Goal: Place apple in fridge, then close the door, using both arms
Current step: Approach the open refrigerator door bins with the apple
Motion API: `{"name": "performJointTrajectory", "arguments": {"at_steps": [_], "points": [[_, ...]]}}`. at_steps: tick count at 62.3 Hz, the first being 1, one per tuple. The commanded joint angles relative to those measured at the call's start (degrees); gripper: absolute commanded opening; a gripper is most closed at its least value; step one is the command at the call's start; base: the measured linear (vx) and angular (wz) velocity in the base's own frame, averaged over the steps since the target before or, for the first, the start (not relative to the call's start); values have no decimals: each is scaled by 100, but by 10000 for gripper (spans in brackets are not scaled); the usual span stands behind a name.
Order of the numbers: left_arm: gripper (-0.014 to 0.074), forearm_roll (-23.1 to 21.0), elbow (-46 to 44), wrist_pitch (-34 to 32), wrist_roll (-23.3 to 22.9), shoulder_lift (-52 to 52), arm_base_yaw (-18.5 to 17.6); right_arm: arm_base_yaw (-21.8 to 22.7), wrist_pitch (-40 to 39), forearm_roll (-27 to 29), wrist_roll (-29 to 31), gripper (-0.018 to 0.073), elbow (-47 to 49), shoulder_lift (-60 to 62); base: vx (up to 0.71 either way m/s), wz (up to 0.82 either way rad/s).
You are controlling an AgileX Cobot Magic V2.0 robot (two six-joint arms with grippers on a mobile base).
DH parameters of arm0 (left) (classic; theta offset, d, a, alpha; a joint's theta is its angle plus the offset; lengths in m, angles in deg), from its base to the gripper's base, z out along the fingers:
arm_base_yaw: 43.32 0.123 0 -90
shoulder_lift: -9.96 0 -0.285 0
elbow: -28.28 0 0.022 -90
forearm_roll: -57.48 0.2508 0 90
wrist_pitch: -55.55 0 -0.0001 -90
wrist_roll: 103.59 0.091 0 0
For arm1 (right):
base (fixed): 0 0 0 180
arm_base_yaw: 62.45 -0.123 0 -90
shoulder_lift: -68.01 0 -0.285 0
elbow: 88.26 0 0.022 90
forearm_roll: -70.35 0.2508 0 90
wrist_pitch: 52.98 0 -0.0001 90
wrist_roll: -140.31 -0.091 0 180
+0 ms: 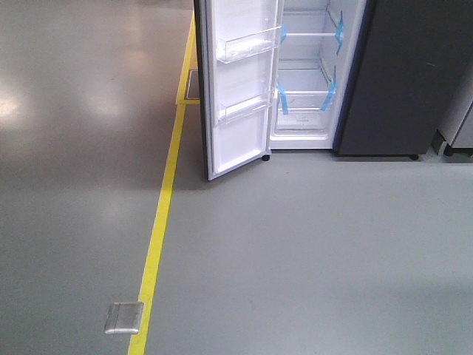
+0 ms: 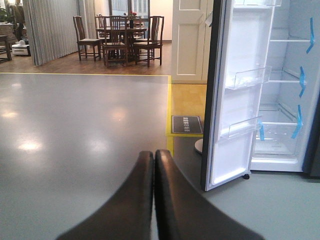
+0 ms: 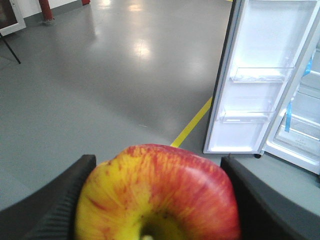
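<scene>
From the front, the fridge (image 1: 304,74) stands open, its door (image 1: 240,96) swung out leftward, white inside with clear bins (image 1: 247,46); blue tape (image 1: 329,92) marks the shelves. A yellow line (image 1: 159,222) crosses the grey floor beside a metal plate (image 1: 123,318). In the left wrist view, the left gripper (image 2: 154,185) is clenched, fingers pressed together on nothing, well apart from the open door; chairs (image 2: 120,37) stand far behind. In the right wrist view, the right gripper (image 3: 159,200) grasps the apple (image 3: 165,175) between both fingers, well apart from the fridge.
</scene>
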Motion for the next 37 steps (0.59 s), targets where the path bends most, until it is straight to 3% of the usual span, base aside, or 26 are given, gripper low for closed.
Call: {"name": "performJointTrajectory", "arguments": {"at_steps": [1, 37], "points": [[-6, -31, 162, -451, -35, -94, -22, 13, -55, 253, 53, 55, 128, 124, 24, -2], [-6, -31, 162, -451, -35, -94, -22, 13, -55, 253, 53, 55, 128, 124, 22, 1]]}}
